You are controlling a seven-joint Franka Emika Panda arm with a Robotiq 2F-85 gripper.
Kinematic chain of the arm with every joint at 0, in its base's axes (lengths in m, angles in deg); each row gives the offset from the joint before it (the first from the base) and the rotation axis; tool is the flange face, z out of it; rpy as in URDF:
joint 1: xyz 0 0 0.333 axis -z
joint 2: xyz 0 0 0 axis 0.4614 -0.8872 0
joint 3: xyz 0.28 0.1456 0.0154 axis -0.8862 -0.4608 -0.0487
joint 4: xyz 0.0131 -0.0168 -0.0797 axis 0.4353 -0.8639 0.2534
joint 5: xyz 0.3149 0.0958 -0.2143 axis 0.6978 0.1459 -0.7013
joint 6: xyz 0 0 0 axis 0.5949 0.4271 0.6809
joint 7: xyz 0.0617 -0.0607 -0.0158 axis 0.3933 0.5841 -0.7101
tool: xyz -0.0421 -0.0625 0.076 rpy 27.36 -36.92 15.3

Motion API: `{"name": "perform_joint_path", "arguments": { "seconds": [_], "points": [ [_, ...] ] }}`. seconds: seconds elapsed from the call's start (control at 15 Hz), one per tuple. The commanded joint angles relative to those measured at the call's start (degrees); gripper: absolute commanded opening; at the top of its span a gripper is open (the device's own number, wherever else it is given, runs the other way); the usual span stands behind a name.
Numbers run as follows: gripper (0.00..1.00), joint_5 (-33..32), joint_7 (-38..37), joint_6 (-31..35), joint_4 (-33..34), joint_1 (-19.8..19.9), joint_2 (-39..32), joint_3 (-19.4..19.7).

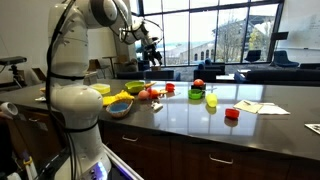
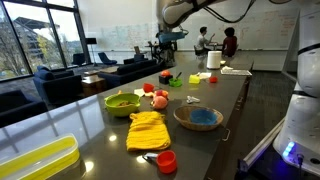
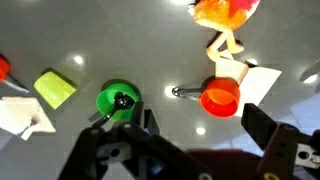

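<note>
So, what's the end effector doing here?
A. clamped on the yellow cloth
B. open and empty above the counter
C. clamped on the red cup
B: in the wrist view the end effector hangs open and empty, with the red cup standing apart on the counter below.

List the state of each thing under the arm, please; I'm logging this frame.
gripper: open, holding nothing, above the counter
green cup: upright, something dark inside
red cup: upright, looks empty, handle sticking out sideways
yellow-green block: lying flat
white paper: lying flat beside the red cup
</note>
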Motion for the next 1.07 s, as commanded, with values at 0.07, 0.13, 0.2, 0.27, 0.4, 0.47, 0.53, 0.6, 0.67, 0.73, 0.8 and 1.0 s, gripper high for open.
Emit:
{"name": "perform_joint_path", "arguments": {
  "seconds": [0.07,0.13,0.2,0.27,0.4,0.47,0.53,0.6,0.67,0.73,0.8,1.0],
  "points": [
    [1.0,16.52,3.3,3.52,-0.09,0.84,-0.27,4.71],
    [1.0,20.07,3.47,4.78,-0.94,1.32,0.18,5.54],
    [1.0,23.87,4.21,6.03,-3.42,2.17,2.36,6.32],
    [1.0,27.28,4.3,7.31,-4.35,2.69,3.03,7.03],
    [1.0,31.33,4.09,9.84,-6.46,3.47,4.43,8.62],
    [1.0,32.14,3.73,11.46,-7.65,3.75,5.16,9.43],
    [1.0,31.98,2.97,14.77,-9.81,3.91,6.49,10.29],
    [1.0,30.4,2.54,19.58,-12.08,3.78,7.89,11.04],
    [1.0,26.85,2.62,22.69,-13.63,3.37,8.75,11.64],
    [1.0,22.96,3.14,24.57,-14.56,2.85,9.09,11.84],
    [1.0,19.21,3.35,25.14,-15.58,2.32,9.52,11.6],
    [1.0,20.68,3.6,23.88,-13.3,2.94,7.5,11.3]
  ]
}}
